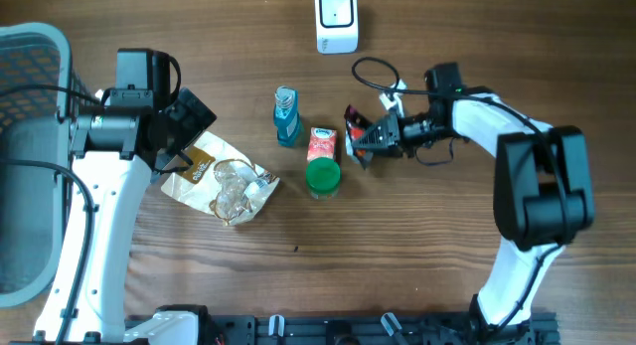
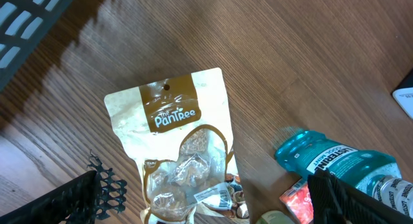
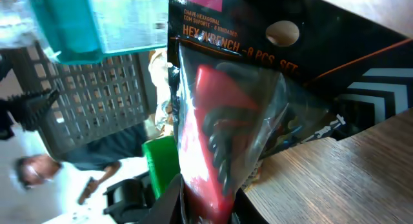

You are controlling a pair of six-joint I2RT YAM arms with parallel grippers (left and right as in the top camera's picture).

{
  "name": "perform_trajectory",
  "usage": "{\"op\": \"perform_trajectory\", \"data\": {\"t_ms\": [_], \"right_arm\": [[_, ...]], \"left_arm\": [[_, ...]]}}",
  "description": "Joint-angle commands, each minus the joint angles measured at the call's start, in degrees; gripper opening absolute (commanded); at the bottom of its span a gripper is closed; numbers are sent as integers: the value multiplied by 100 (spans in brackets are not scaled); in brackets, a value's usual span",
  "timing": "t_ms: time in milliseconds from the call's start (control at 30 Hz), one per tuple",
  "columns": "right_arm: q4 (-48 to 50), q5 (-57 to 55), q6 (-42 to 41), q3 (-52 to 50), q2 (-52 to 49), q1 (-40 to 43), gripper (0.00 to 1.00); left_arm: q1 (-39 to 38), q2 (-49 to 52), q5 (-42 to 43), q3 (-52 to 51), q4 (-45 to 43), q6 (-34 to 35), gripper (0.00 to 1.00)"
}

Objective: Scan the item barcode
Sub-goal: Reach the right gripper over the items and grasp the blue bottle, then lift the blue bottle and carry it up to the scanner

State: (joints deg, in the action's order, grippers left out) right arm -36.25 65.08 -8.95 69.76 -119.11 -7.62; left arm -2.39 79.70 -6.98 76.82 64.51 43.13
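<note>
Care with the grip comes first. On the left, your left gripper (image 1: 186,141) hangs wide open over the snack pouch (image 1: 214,176) with nothing in it; leave it parked there, out of the lane. Right of centre, your right gripper (image 1: 376,138) is pinched down on the hex wrench pack (image 1: 358,134), which sits just right of the juice carton (image 1: 322,143) and the green-lidded container (image 1: 322,176).

The hold looks to be at the end opposite the hang hole. The bag is thin, glossy film, so I judge it likely to swing or slip. Lift slowly and straight up, clear of the carton and of the mouthwash bottle (image 1: 287,116) to its left. Then carry the pack toward the far edge to the white scanner (image 1: 336,19), which stands well apart from it. Turn your wrist so the printed code faces the scanner's window, flat and steady, with no film crumpled over it.

Now for what you cannot see. In the left wrist view the pouch is cut off at the bottom edge. No barcode on the pack shows anywhere. The right wrist view gives only the front with its "hex wrench" lettering, so the code is probably on the back, though that is a guess. That view mostly hides your fingertips behind the pack, and you cannot tell whether the pack is off the table.
</note>
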Motion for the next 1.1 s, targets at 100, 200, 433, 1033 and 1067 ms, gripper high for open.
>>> {"op": "perform_trajectory", "data": {"t_ms": [100,200,433,1033,1067], "right_arm": [[-927,-2531,-603,538,-140,323,57],[-2269,-3742,39,1445,-131,389,61],[-2564,-3377,542,2533,-144,-28,78],[-2262,-4437,-918,4518,-24,-1945,100],[-2269,-4863,-973,4548,-24,-2107,100]], "left_arm": [[28,9,-13,11,4,-87,100],[28,9,-13,11,4,-90,100],[28,9,-13,11,4,-87,100],[28,9,-13,11,7,-87,100],[28,9,-13,11,4,-87,100]]}}
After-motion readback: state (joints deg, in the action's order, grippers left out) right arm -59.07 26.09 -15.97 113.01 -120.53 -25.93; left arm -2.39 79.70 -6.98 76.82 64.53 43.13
